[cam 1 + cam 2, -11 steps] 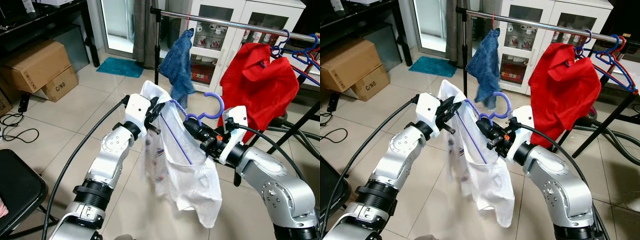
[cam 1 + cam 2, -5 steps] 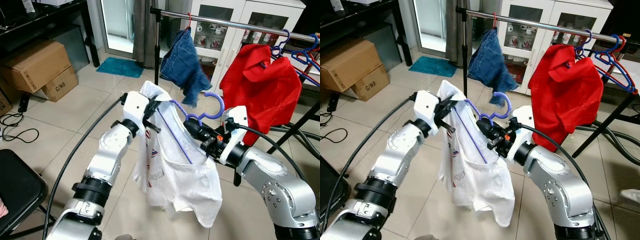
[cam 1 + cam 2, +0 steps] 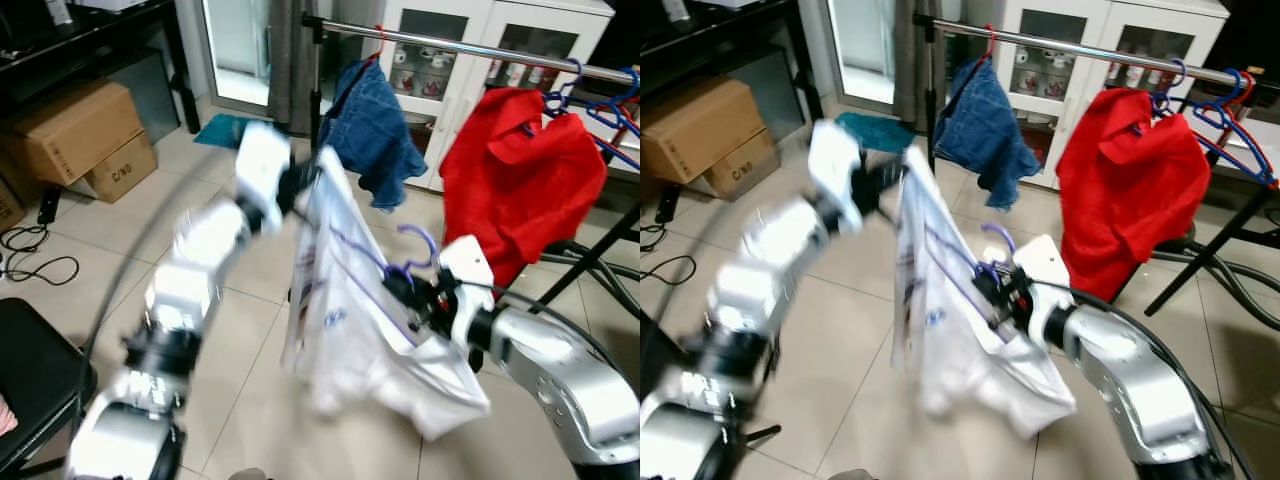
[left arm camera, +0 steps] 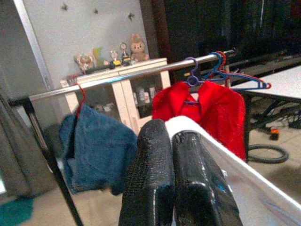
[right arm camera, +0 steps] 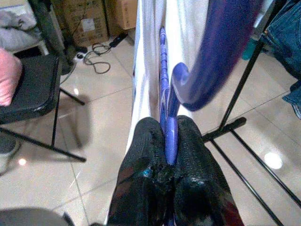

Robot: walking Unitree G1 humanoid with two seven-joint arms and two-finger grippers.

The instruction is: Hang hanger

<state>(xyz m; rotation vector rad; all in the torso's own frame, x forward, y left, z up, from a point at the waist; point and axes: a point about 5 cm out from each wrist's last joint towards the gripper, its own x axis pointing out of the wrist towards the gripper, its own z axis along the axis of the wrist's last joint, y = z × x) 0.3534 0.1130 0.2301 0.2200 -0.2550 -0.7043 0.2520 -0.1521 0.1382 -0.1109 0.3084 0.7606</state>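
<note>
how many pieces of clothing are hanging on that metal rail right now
2. A blue denim garment hangs near the rail's left end, and a red shirt hangs toward its right end. The white shirt is off the rail, between the two grippers.

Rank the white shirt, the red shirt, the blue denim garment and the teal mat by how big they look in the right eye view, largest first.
1. white shirt, though it hangs nearest the camera, so its lead is unsure
2. red shirt
3. blue denim garment
4. teal mat, partly hidden behind the blurred left gripper
</note>
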